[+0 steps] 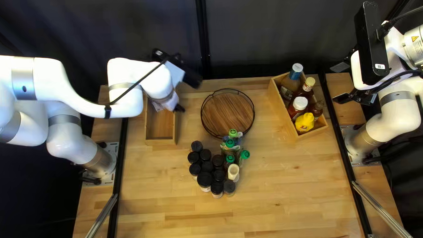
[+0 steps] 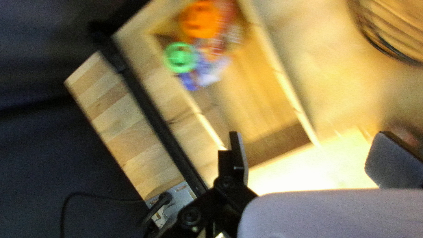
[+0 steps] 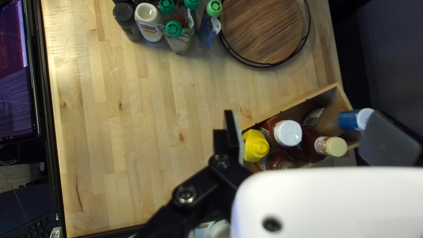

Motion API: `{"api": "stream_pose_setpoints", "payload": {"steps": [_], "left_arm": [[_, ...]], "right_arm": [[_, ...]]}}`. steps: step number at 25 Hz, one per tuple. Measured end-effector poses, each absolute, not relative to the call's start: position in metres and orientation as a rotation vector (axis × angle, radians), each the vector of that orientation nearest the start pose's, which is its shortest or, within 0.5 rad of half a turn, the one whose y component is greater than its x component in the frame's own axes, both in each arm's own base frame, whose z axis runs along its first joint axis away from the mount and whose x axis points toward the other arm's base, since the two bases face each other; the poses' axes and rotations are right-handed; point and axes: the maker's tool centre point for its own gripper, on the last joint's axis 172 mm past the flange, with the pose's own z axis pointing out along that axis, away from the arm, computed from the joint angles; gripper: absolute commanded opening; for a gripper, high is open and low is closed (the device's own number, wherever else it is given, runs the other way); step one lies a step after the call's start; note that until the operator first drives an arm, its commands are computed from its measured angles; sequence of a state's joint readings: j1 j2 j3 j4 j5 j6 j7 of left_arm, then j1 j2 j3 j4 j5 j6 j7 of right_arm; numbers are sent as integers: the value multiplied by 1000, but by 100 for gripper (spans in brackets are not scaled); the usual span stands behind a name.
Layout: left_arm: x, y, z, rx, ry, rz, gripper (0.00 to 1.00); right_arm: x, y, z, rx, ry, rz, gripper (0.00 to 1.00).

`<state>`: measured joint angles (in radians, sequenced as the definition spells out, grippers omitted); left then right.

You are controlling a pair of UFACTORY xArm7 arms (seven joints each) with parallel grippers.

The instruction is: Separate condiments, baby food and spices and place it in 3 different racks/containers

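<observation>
My left gripper [image 1: 186, 92] is over the left wooden box [image 1: 176, 129]; in the left wrist view the left gripper [image 2: 310, 154] stands open, nothing between its fingers. Ahead of it, that box holds baby food pouches with an orange cap [image 2: 200, 20] and a green cap [image 2: 180, 57]. My right gripper [image 1: 341, 83] is right of the right wooden box [image 1: 277, 107]; in the right wrist view the right gripper [image 3: 308, 139] is open above that box. Inside are a yellow bottle [image 1: 305, 122] and several sauce bottles [image 1: 300, 103]. Black-lidded spice jars [image 1: 205, 179] and green-capped pouches [image 1: 229, 143] stand clustered mid-table.
A round wooden tray [image 1: 227, 113] with a black wire rim lies between the two boxes, behind the cluster. A white-topped jar [image 1: 233, 171] stands among the spices and pouches. Dark rails [image 1: 121, 157] run along both table sides. A screen [image 3: 15, 75] stands beyond one edge.
</observation>
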<state>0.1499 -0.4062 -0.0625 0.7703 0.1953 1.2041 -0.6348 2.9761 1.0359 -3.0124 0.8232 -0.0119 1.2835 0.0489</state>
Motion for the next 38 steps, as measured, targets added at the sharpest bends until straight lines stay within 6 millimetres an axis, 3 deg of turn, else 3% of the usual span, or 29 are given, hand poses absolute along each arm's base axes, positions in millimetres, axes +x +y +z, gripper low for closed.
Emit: {"api": "stream_pose_setpoints", "payload": {"steps": [9,15,18,23,28,38], "left_arm": [[430,-26,236,-3205,-86,-13,100],[486,-59,216,-3246,325,21,100],[501,-62,203,-3227,482,29,100],[516,-51,188,-3196,658,-36,100],[518,-39,177,-3194,741,-79,100],[522,-35,167,-3161,922,-93,100]], "right_arm": [[292,-12,447,-3137,182,-919,100],[292,-12,447,-3137,182,-919,100],[292,-12,447,-3137,182,-919,100],[292,-12,447,-3137,182,-919,100],[292,-12,447,-3137,182,-919,100],[292,-12,447,-3137,182,-919,100]]}}
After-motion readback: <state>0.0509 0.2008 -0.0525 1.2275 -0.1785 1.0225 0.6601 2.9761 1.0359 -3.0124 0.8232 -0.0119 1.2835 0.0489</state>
